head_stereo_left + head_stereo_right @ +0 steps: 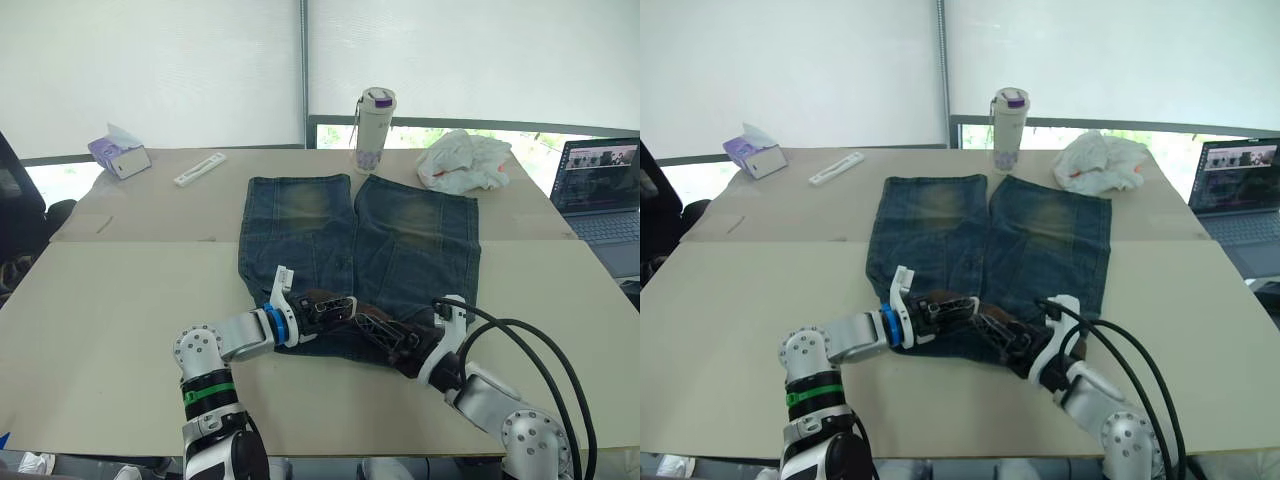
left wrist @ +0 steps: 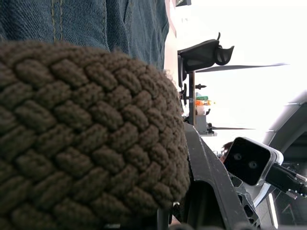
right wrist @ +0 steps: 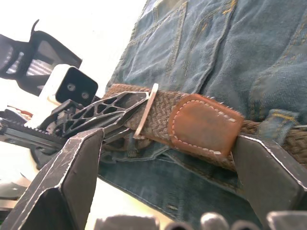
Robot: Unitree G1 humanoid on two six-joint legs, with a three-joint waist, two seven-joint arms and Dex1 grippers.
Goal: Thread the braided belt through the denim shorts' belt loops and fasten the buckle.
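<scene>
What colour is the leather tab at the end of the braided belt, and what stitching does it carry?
The leather tab is reddish brown with pale stitching along its edge, clearest in the right wrist view.

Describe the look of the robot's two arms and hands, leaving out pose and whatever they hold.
Both arms are silver-grey metal with round joints. The left arm carries a green band near the elbow and a blue ring at the wrist. Thick black cables loop along the right arm. Each wrist has a white camera housing. The left hand and right hand have black fingers of open lattice.

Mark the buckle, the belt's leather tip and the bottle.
buckle [image 3: 146, 111]: right wrist view, silver frame bar.
leather tip [image 3: 204, 125]: right wrist view, its middle.
bottle [image 1: 373, 130]: left eye view, its body.
</scene>
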